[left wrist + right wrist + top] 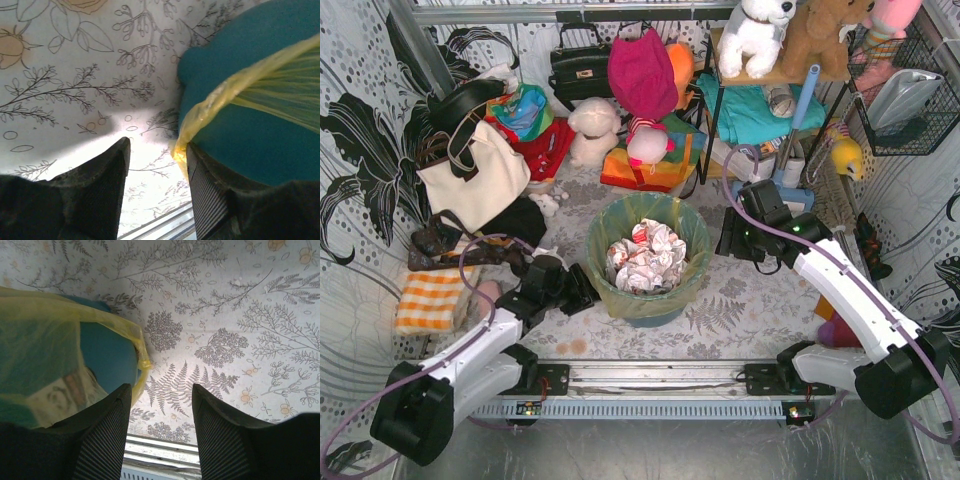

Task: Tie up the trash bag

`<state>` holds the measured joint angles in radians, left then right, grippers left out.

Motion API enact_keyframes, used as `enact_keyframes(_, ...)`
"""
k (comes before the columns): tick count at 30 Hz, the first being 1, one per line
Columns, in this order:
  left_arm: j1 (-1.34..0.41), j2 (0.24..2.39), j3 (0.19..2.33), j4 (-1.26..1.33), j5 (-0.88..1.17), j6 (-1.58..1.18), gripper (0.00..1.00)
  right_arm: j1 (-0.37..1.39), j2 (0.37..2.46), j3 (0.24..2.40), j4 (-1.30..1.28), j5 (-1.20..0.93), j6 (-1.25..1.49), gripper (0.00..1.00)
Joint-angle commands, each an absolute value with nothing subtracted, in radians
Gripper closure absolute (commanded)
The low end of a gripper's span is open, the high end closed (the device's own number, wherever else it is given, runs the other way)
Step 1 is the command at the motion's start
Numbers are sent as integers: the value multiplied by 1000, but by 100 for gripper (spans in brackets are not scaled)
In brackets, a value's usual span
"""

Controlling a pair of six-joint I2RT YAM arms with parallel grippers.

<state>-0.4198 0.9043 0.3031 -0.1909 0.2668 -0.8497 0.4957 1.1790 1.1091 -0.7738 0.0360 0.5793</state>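
The trash bag [650, 222] is thin yellow-green plastic lining a teal round bin [650, 305] at the table's middle, with crumpled white paper [646, 255] inside. Its edge is folded over the bin's rim. My left gripper [588, 290] is open, low at the bin's left side. In the left wrist view [157, 150] the bag's yellow edge [225, 92] lies against the inner face of one of the gripper's fingers [202, 185]. My right gripper [728, 240] is open and empty, to the right of the bin. In the right wrist view [162, 395] the bag [45, 355] is at the left.
A cream tote bag [475, 175] with black handles lies at back left, an orange-checked cloth [430, 298] at left. Plush toys, a black handbag [580, 65] and a shelf [760, 100] crowd the back. A wire basket [910, 90] hangs at right. A metal rail [650, 378] runs along the near edge.
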Motion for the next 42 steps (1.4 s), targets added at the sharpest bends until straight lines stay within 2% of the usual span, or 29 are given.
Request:
enact_keyframes(1, -425, 958, 294, -136, 211, -798, 43, 491, 1164, 1062, -743, 20, 598, 48)
enact_keyframes(10, -425, 1031, 332, -203, 129, -768, 47, 490, 1121, 940, -724, 34, 620, 48)
enact_keyframes(20, -426, 719, 322, -231, 168, -815, 45, 491, 931, 690, -530, -94, 771, 50)
enact_keyframes(28, -427, 739, 231, -73, 253, -843, 43, 490, 830, 651, -485, -141, 826, 51)
enact_keyframes(36, -427, 800, 162, 124, 305, -835, 41, 490, 863, 644, -495, -182, 806, 52)
enact_keyframes(42, -426, 775, 141, 172, 355, -863, 55, 491, 837, 622, -499, -210, 822, 53)
